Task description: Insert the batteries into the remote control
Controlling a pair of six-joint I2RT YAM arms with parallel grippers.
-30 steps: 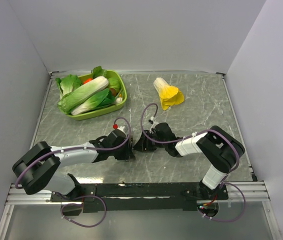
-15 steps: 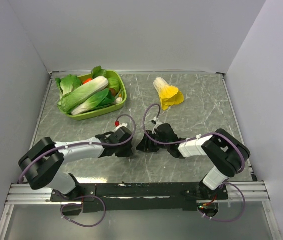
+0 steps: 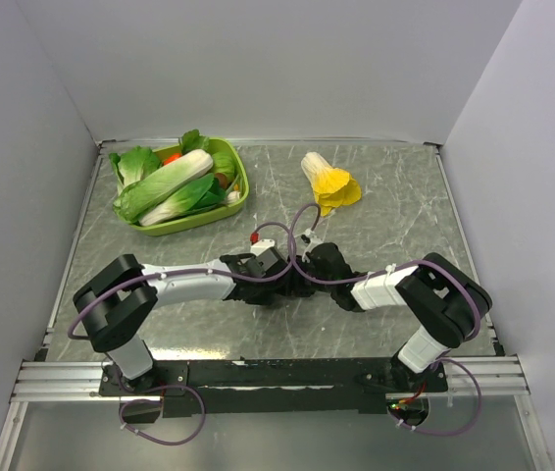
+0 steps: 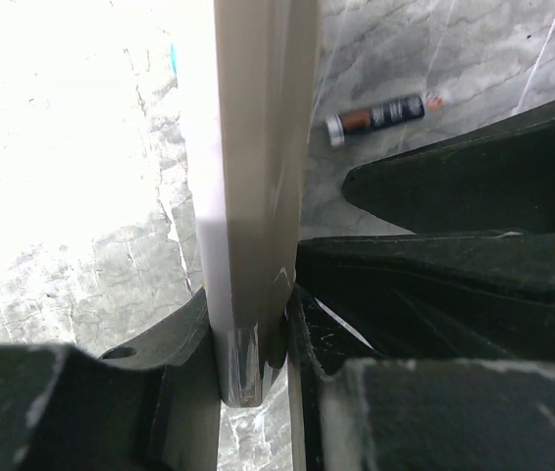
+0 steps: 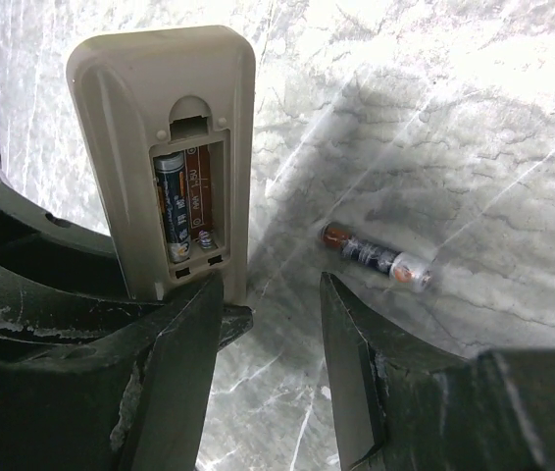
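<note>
Left fingers [image 4: 62,402] pinched tight, right fingers [image 5: 175,363] spread, both low and close together

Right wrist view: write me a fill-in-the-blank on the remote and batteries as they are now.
The remote control has its compartment open with ____ battery inside. The loose battery lies on the table, to the remote's ____ in this view. The left gripper is shut on the ____. The right gripper is ____.
Missing: one; right; remote control; open.
</note>
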